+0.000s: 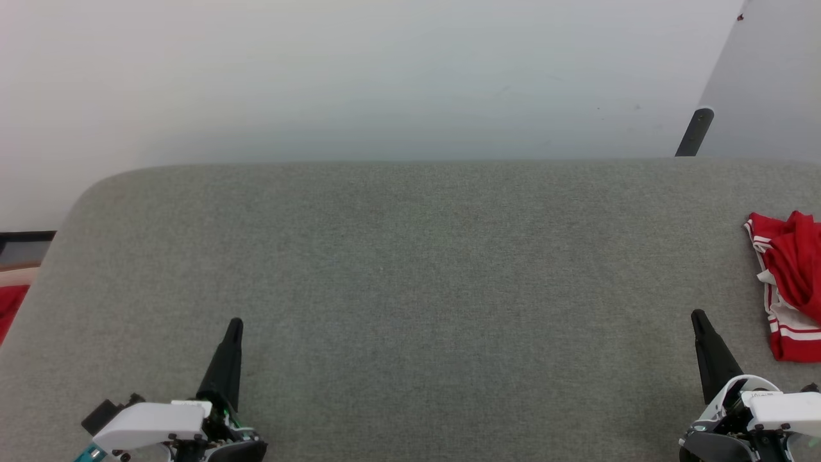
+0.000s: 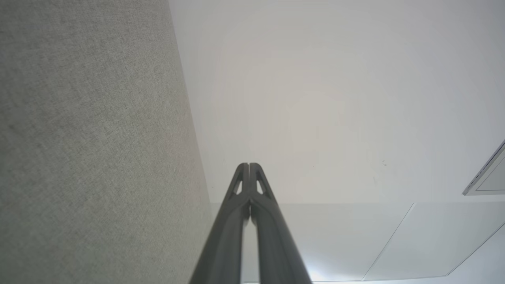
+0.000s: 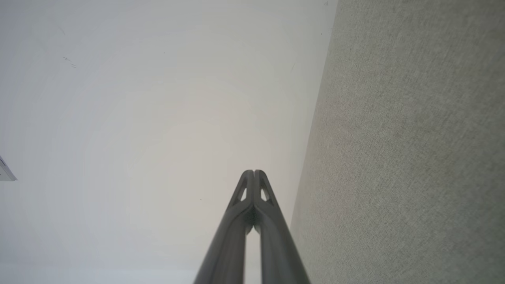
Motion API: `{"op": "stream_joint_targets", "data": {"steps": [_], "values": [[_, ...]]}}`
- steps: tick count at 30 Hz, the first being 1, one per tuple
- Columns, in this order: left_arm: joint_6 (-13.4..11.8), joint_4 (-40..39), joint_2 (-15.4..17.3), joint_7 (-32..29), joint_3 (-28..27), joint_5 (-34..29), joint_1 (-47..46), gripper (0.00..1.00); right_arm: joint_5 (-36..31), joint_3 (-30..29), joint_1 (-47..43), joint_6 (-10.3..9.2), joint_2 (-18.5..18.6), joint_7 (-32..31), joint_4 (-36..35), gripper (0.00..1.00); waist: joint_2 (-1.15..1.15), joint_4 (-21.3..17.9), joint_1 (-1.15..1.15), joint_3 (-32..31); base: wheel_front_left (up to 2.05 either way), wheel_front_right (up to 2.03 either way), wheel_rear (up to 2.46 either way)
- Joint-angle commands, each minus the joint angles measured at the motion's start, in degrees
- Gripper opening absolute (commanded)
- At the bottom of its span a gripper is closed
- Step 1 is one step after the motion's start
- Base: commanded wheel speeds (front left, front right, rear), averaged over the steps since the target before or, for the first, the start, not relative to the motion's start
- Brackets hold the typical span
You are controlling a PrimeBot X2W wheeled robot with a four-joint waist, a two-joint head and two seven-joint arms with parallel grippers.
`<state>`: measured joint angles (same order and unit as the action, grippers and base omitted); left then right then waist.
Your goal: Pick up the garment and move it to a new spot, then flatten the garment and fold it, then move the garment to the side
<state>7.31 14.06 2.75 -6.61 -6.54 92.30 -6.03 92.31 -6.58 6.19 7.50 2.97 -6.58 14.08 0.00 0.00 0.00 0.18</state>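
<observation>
dark fingers of the left gripper [image 1: 235, 323] are pressed flat together with nothing between them. they form one narrow spike low at the left of the head view, pointing away from the robot. the left wrist view shows those fingers [image 2: 232, 225] meeting at their tips, with grey fabric on one side and pale wall on the other. the right gripper [image 1: 698, 316] matches it low at the right. its fingers [image 3: 272, 236] are closed tip to tip and empty, also pointing away from the robot. neither tip touches the fabric below.

both sit over the surface [image 1: 410, 269], a wide top covered in grey woven fabric with a rounded far-left corner. the garment [image 1: 792, 282] lies on it at the far right, near the right gripper but apart from it, and is cut off by the picture's edge. it is a crumpled red heap with white patches and red-and-white stripe trim along its left side and near end. its long axis runs from far to near, roughly in line with the fingers. which end is collar or hem cannot be told. behind the surface stands a pale wall [image 1: 385, 77], with a dark post [image 1: 696, 131] leaning at the right.
</observation>
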Motion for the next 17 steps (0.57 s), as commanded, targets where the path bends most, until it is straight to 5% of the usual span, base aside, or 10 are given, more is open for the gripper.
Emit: {"op": "stream_joint_targets", "data": {"steps": [1,17], "values": [[0.32,-0.03,0.04,-0.07,-0.08,0.21,-0.5,0.0,0.2,0.03,0.15,-0.02,-0.21,-0.13,-0.14,0.0,0.0,0.0,0.0,0.0,0.0,0.0,0.0],[0.32,-0.04,0.04,-0.06,-0.06,0.21,-0.5,0.0,0.2,0.03,0.15,-0.02,-0.21,-0.13,-0.14,0.0,0.0,0.0,0.0,0.0,0.0,0.0,0.0]]}}
